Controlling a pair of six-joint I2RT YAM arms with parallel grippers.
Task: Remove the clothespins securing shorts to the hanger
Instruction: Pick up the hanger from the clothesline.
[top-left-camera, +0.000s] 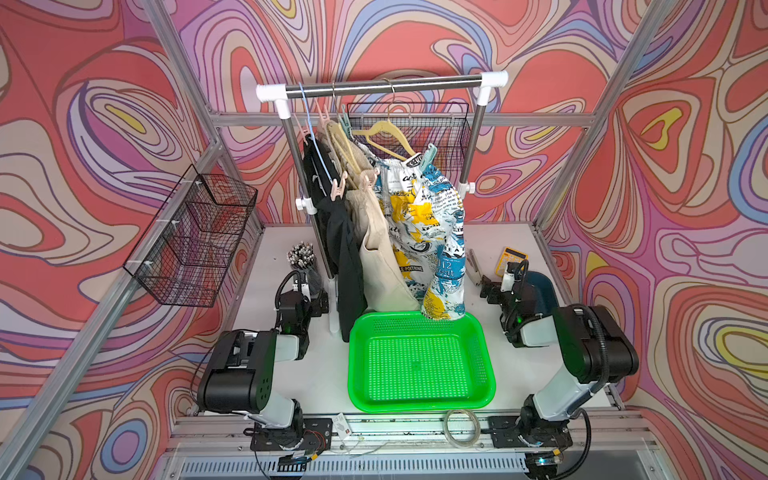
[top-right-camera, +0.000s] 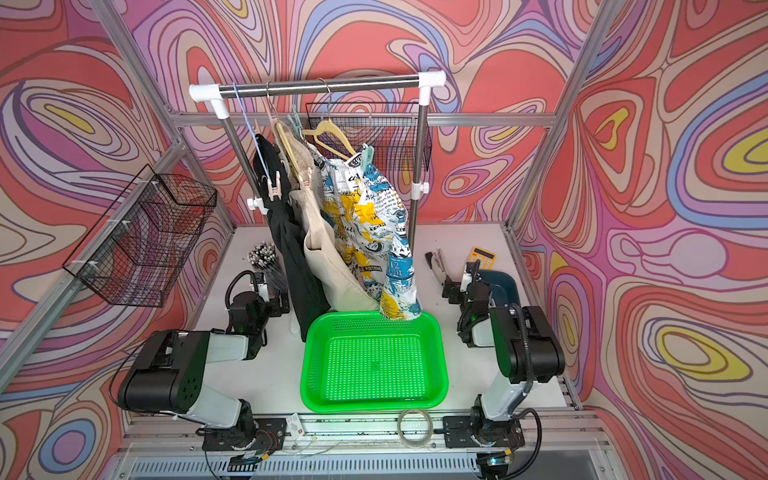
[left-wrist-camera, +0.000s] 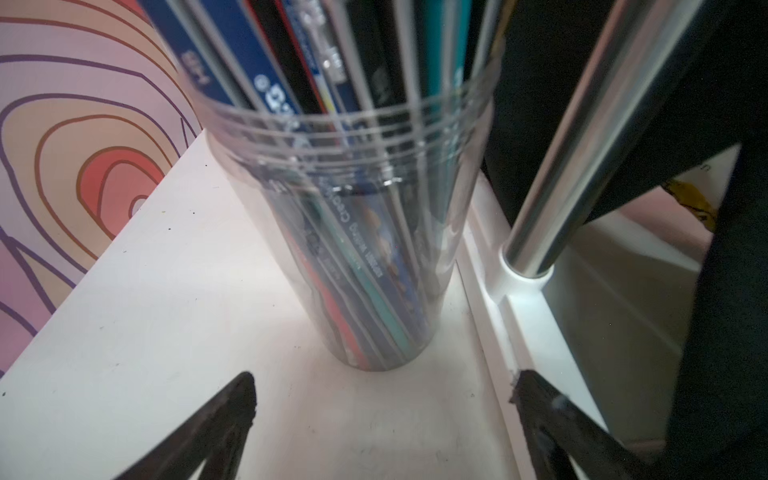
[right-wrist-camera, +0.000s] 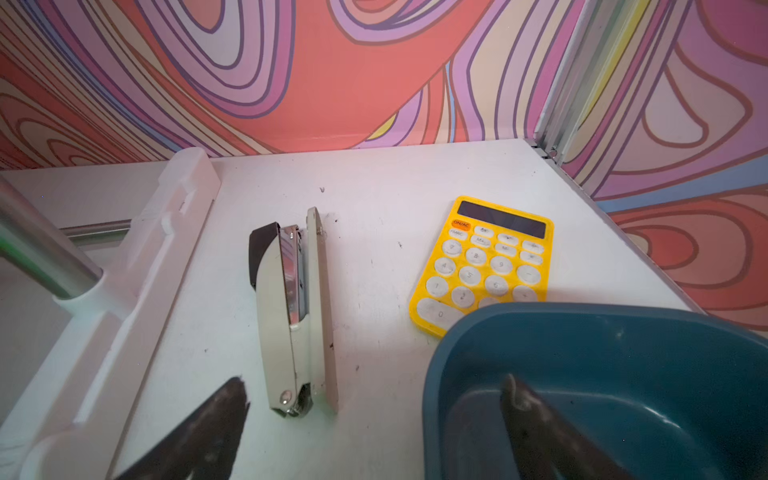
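Left gripper (left-wrist-camera: 384, 386) and right gripper (right-wrist-camera: 376, 384) gaped wide, empty; rear clothespins (top-left-camera: 345, 124) above the shorts (top-left-camera: 419, 216) I barely discerned.

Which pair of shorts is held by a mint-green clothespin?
The white printed shorts; a mint-green clothespin grips their waistband, while the black shorts and beige shorts hang from pale pink clothespins.
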